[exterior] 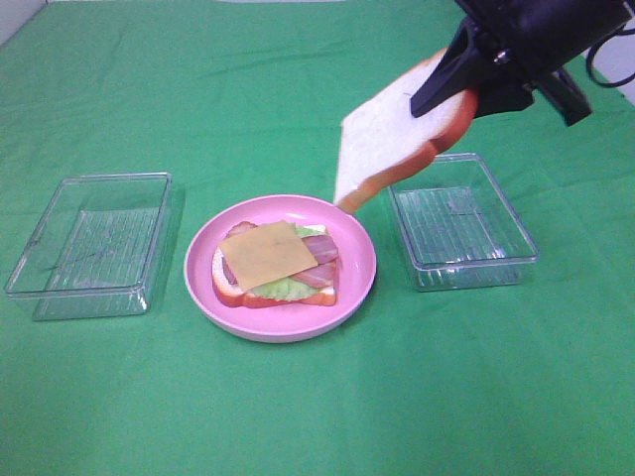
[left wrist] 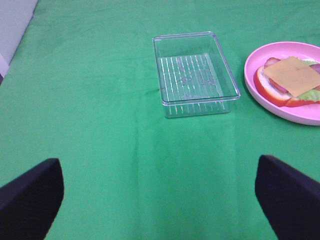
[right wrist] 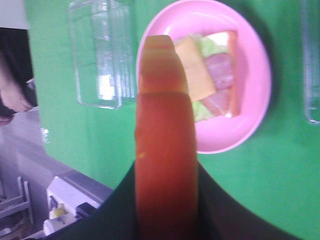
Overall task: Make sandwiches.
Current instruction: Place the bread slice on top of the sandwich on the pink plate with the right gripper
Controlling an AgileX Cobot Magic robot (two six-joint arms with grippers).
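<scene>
On the round pink plate (exterior: 359, 260) lies a bread slice (exterior: 224, 284) with orange-red crust, stacked with lettuce (exterior: 283, 290), bacon (exterior: 319, 248) and a yellow cheese slice (exterior: 266, 254) on top. A second bread slice (exterior: 387, 139) hangs tilted in the air above the plate's far right rim, and my right gripper (exterior: 464, 94) is shut on its upper end. The right wrist view shows this slice's crust (right wrist: 162, 125) edge-on over the plate (right wrist: 250, 115). My left gripper (left wrist: 157, 167) stands wide open and holds nothing; it is low over bare cloth, short of the plate (left wrist: 255, 62).
Two clear ribbed trays stand empty on the green cloth, one left of the plate (exterior: 89, 243) and one right of it (exterior: 461, 223). The left tray (left wrist: 192, 75) lies ahead of my left gripper. The held bread's upper end hangs over the right tray's far edge.
</scene>
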